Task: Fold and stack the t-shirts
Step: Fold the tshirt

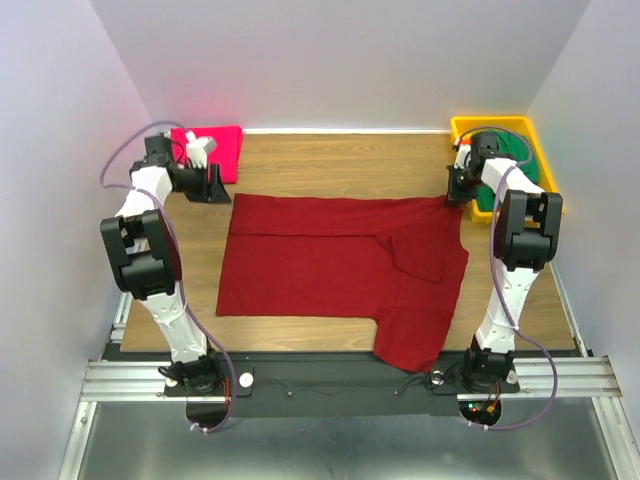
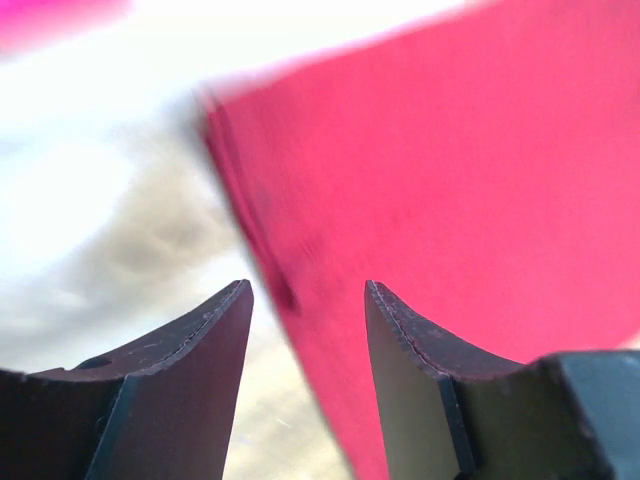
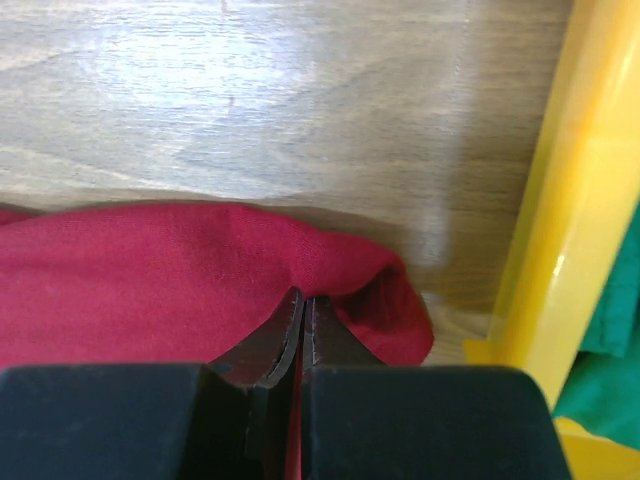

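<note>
Wooden surface [image 1: 330,165] holds a pink shirt [image 1: 225,145] folded at upper left by the spread left claw [image 2: 305,288], a half-folded maroon shirt [image 1: 320,265] mid-frame with its upper-right corner pinched by the right claw [image 3: 303,300], and a green shirt [image 3: 612,320] unfolded in the yellow bin [image 3: 560,230].

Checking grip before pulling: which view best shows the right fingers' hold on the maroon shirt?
Right wrist: the right gripper is shut on a bunched edge of the maroon shirt. Top external shows the whole shirt, the pinch tiny; left wrist, blurred red cloth.
</note>
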{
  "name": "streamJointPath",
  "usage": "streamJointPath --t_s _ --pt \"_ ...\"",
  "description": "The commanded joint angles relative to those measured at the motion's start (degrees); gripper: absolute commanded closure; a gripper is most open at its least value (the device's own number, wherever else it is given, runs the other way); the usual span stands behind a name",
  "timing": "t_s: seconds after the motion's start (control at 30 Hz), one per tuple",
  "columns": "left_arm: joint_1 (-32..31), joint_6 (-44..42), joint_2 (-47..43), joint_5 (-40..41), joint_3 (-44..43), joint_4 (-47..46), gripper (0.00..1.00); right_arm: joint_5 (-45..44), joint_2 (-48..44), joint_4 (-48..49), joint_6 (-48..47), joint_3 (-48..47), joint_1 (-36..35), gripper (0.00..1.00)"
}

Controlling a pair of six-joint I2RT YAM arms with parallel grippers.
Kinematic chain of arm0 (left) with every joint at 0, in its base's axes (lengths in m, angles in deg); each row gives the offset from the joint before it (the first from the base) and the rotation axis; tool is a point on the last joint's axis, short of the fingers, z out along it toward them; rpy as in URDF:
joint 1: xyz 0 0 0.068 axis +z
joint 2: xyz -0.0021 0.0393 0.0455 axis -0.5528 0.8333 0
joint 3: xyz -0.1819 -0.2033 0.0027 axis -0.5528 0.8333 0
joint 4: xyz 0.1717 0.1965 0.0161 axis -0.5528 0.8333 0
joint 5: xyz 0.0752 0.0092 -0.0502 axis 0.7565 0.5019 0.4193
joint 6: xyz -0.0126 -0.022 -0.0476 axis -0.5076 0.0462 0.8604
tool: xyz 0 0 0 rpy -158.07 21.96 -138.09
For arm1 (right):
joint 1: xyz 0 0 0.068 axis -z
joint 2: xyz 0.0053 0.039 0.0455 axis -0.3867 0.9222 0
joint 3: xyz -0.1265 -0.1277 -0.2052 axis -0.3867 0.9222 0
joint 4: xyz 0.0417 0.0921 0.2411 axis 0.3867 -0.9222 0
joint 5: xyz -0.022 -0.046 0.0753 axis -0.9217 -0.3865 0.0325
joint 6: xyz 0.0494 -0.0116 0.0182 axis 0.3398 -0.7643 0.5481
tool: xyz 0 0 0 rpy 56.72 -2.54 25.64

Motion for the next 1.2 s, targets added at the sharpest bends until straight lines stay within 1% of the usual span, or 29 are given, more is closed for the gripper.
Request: streamJointPath --t_s 0.0,0.1,0.27,0.4,0.57,0.67,0.7,0.73,0.77,0.87,1.0,1.17 --pt "-1.0 0.5 2.6 4.0 -7.6 -2.9 0.4 1.9 0.2 2.1 -1.2 -2.2 -0.7 0.99" --pt "-2.3 1.1 7.6 5.7 -12.9 -4.7 0.37 2.0 0.6 2.1 -1.4 -2.3 -0.7 0.99" --pt "-4.5 0.9 13.1 5.9 -18.5 -4.9 0.35 2.3 0.8 2.1 -1.6 -2.4 -0.7 0.99" --pt "-6.0 0.6 16.4 5.9 -20.9 -4.8 0.34 2.5 0.9 2.1 -2.2 -2.4 -0.7 0.99" --pt "-6.9 -0.3 18.4 6.0 -20.2 -4.4 0.35 2.6 0.6 2.0 -2.8 -1.7 -0.7 1.0" --pt "-6.9 -0.4 19.2 6.0 -19.2 -4.2 0.42 2.8 0.5 2.0 -3.0 -1.5 -0.7 0.99" --pt "-6.9 -0.6 19.4 6.1 -19.2 -4.0 0.52 2.9 0.5 2.0 -3.1 -1.4 -0.7 0.99" --pt "-6.8 -0.7 19.5 6.3 -19.2 -3.7 0.59 3.1 0.7 1.9 -3.2 -1.4 -0.7 0.99" --pt "-6.3 -0.8 19.4 6.6 -19.0 -3.4 0.74 3.1 0.8 1.9 -3.2 -1.6 -0.7 0.99" --pt "-4.3 0.1 18.6 7.8 -18.7 -4.4 1.0 3.0 1.2 2.0 -3.3 -2.5 -0.7 0.99" --pt "-1.5 0.6 18.7 9.5 -20.4 -4.4 1.0 2.1 2.4 2.1 -3.7 -4.5 -1.2 0.99" --pt "-1.0 0.8 21.1 9.8 -23.7 -2.8 1.0 2.5 6.2 2.4 -3.3 -9.1 -2.2 0.99"
